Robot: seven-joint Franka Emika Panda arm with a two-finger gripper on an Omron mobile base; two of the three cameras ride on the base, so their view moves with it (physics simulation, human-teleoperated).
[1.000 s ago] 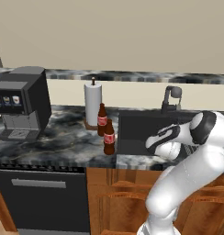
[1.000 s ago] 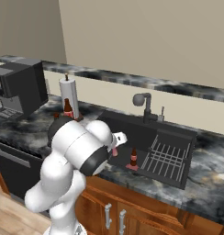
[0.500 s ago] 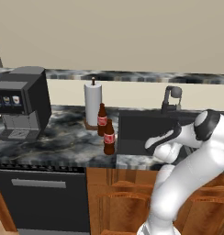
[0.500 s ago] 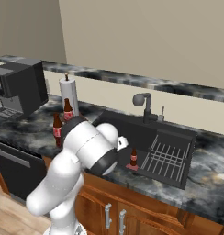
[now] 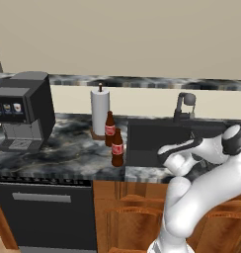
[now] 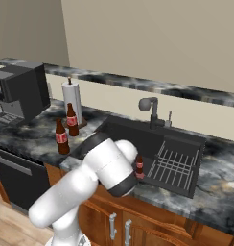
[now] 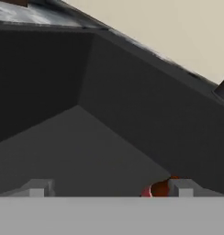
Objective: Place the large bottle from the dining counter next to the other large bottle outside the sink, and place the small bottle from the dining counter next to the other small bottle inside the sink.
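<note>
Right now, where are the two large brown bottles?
In the left base view, the two large brown bottles stand together on the marbled counter, just left of the sink and beside the paper towel roll.

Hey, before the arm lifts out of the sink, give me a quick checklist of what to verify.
1. Tall dark brown glass bottle with red label beside its twin, outside the dark rectangular sink basin: ok.
2. End effector open: ok.
3. Short pink bottle upright in the basin: ok.
4. Pink bottle clear of the fingertips: cannot tell.
5. Second small bottle beside it: cannot tell.
</note>
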